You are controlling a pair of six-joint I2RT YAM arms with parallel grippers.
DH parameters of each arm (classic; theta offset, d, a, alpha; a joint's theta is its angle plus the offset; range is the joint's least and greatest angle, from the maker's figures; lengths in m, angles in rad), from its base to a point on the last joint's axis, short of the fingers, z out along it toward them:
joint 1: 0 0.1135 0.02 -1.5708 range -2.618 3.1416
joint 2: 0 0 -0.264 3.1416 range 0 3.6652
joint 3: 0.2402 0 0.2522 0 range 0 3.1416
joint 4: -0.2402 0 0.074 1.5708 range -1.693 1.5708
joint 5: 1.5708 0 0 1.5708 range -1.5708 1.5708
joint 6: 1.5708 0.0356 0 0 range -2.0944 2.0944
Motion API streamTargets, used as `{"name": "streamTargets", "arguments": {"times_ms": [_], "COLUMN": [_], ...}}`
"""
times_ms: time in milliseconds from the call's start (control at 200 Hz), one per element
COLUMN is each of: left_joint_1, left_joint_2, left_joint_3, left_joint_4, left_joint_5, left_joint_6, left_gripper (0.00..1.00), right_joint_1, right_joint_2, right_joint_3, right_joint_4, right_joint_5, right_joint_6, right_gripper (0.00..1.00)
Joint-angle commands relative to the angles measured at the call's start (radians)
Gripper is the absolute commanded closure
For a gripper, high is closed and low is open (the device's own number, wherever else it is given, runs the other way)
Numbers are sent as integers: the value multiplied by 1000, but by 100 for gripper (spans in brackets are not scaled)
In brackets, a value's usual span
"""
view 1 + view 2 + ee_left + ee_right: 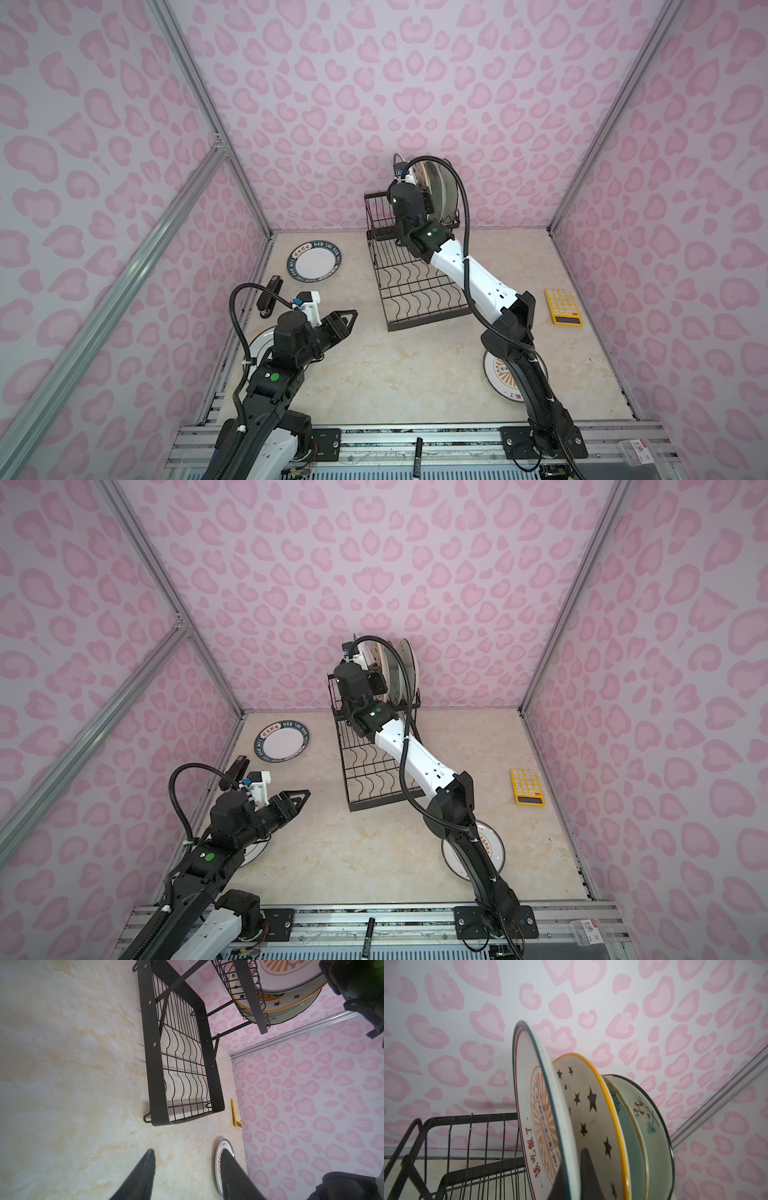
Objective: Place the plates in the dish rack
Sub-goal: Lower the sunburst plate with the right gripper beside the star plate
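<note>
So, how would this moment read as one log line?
right gripper: shut on sunburst plate, dish rack upper tier | left gripper: open, empty | lettered plate: on table

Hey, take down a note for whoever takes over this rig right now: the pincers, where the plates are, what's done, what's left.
Left pincer: open, empty, above the table.
Right pincer: shut on a sunburst plate, held on edge at the upper tier of the dish rack.
Done: star plate, pale teal plate and berry-painted plate stand there.
Left: seat and release it, then load the lettered-rim plate, white plate and second sunburst plate, all flat on the table.
</note>
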Motion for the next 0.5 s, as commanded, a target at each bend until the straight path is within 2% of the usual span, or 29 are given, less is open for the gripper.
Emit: {"name": "streamTargets", "arguments": {"times_ms": [0, 345, 495], "left_joint_1": [0, -1, 0], "left_joint_2": [-2, 0, -3], "left_joint_3": [-3, -11, -10], "left_joint_4": [15, 28, 23], "left_joint_5": [1, 4, 5], "left_joint_6": [3, -2, 0], "left_gripper": [47, 47, 47], "right_joint_1": [2, 18, 22], "right_joint_2": [18, 15, 15], "right_joint_3": [7, 6, 3], "right_joint_4": [-9, -45, -50], "right_joint_5": [17, 83, 74], "right_joint_6": [32, 92, 112], "right_gripper": [100, 100, 100]}}
